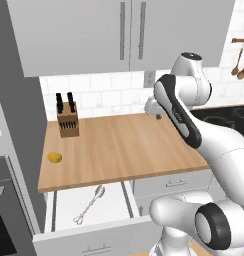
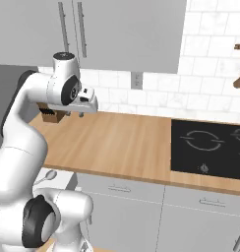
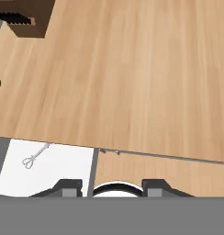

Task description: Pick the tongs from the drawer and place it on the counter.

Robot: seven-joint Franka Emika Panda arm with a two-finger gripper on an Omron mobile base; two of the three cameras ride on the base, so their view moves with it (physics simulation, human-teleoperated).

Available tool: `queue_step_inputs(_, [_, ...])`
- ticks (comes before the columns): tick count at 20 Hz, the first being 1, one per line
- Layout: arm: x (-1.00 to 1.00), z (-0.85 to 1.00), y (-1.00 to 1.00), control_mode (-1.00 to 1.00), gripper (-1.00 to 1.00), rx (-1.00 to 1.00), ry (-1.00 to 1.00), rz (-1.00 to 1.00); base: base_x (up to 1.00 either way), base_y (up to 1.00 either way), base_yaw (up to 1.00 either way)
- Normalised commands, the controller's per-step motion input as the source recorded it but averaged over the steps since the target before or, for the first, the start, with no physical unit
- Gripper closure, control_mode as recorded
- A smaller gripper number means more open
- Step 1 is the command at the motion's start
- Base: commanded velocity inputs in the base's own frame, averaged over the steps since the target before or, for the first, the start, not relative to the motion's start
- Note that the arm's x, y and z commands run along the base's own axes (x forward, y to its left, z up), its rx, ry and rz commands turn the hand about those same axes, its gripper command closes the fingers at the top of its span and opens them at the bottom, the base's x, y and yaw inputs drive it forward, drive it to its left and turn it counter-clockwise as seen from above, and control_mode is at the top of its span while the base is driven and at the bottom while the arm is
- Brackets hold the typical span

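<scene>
Tool [image 3: 111,186] high above counter [image 1: 124,145], fingers apart, nothing held. Left base view: tongs [image 1: 89,204] flat in open drawer [image 1: 84,235]. Right base view: cooktop [image 2: 210,145] at right.

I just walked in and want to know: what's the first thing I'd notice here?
The big white robot arm reaching up over the wooden counter grabs your eye first. Below the counter's front edge, the drawer is pulled open, with shiny silver tongs lying inside. At the counter's back left stands a knife block, with a small yellow fruit nearer the front.
</scene>
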Motion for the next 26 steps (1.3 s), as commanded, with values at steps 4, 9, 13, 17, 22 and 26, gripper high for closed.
queue_step_inputs(4, [-0.34,0.0,0.0,-1.0,-1.0,0.0,0.0,0.0,0.0,0.0,0.0])
queue_step_inputs(9, [-0.95,-0.15,0.0,-1.0,-1.0,-0.01,0.04,0.0,0.0,0.0,0.0])
queue_step_inputs(13, [-0.93,-0.46,-0.05,-1.0,-1.0,0.0,0.12,-0.06,0.0,0.0,0.0])
queue_step_inputs(17, [-0.12,-0.2,-0.01,1.0,-1.0,-0.01,0.02,-0.01,0.07,-0.12,-0.01])
queue_step_inputs(22, [0.0,0.0,0.0,1.0,-1.0,0.0,0.0,0.0,0.22,-0.93,0.15])
queue_step_inputs(26, [0.0,0.0,0.0,1.0,-1.0,0.0,0.0,0.0,0.0,-0.52,0.59])
